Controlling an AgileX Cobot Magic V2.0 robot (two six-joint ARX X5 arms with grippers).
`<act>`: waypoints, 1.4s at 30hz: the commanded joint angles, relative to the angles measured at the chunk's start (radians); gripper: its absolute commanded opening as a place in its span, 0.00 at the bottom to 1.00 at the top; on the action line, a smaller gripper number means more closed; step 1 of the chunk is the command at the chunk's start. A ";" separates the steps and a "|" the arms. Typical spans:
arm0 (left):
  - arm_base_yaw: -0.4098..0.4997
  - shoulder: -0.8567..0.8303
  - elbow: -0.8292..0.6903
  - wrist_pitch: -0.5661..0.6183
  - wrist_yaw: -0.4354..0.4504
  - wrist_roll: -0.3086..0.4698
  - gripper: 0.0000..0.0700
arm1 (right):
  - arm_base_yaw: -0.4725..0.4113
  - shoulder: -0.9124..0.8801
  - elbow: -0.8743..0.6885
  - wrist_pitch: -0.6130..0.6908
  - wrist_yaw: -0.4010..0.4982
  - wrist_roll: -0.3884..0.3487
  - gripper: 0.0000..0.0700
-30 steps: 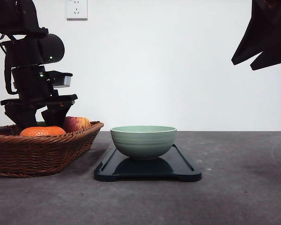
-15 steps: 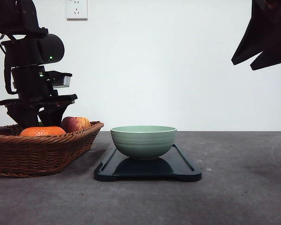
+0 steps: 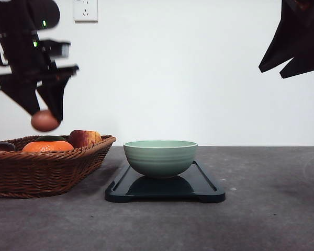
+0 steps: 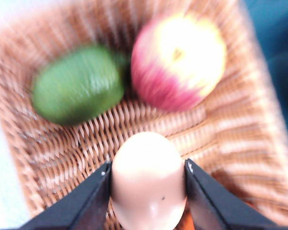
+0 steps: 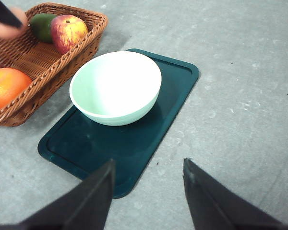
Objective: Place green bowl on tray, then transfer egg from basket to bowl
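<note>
Pinkish egg (image 3: 44,121) in left gripper (image 3: 43,116)

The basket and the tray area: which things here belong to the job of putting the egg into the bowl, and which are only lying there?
Part of the job: egg, held in the left gripper above the basket; green bowl, standing on the tray.

Only lying there, in the basket: apple, orange fruit, green fruit.

grey table (image 3: 272,209); basket (image 3: 36,170), tray (image 3: 165,191) on it
</note>
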 commanded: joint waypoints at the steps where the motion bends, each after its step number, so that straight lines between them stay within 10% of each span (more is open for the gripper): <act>1: -0.013 -0.002 0.026 0.014 0.062 -0.022 0.27 | 0.005 0.008 0.007 0.011 0.002 0.010 0.40; 6: -0.054 -0.014 0.026 0.051 0.244 -0.048 0.27 | 0.005 0.008 0.007 0.012 0.002 0.010 0.40; 12: -0.150 -0.012 0.026 0.157 0.246 -0.048 0.27 | 0.005 0.008 0.007 0.013 0.002 0.010 0.40; 29: -0.401 0.118 0.026 0.389 -0.020 -0.001 0.27 | 0.005 0.008 0.007 0.013 0.001 0.010 0.40; 42: -0.405 0.268 0.026 0.434 -0.024 0.013 0.27 | 0.005 0.008 0.007 0.015 0.005 0.010 0.40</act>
